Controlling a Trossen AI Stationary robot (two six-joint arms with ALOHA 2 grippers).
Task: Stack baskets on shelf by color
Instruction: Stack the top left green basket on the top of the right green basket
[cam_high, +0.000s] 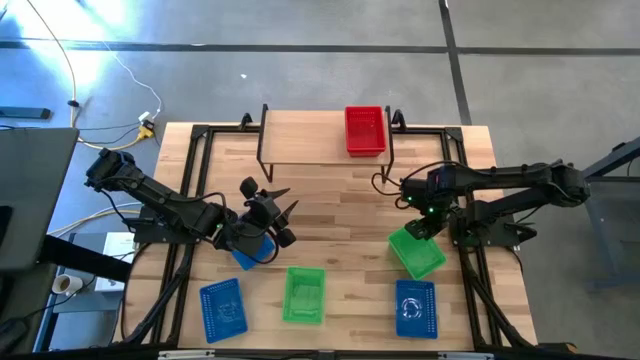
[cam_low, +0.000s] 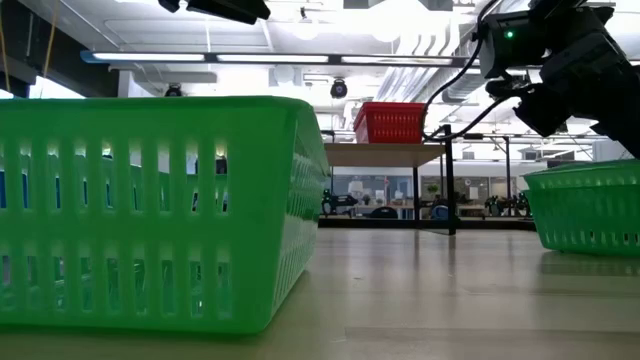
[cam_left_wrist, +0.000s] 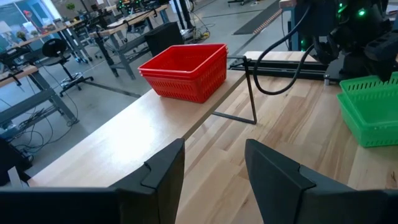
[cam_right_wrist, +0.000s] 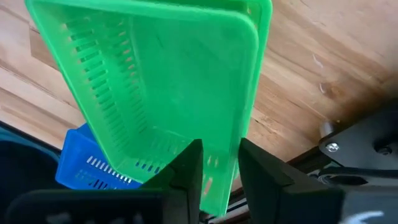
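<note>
1. Nearest, along the front edge of the surface: two blue baskets, one lying at front left and one at front right, with a green basket sitting between them.
2. Next in, the right tool is straddling the rim wall of a second green basket, fingers set either side of it; whether they are pinching or just letting go I cannot tell.
3. Level with it, the left tool is hanging spread and empty above a third blue basket.
4. Handling, as a judgement: the baskets are looking light and thin-walled, likely flexing a little and smooth enough to slip; taking a rim wall mid-length should be keeping one level.
5. Farther back, the shelf is carrying a red stack at its right end; the rest of its plank is lying bare.
6. Beyond, the room is showing workbenches, chairs, grey floor and ceiling strip lights.
</note>
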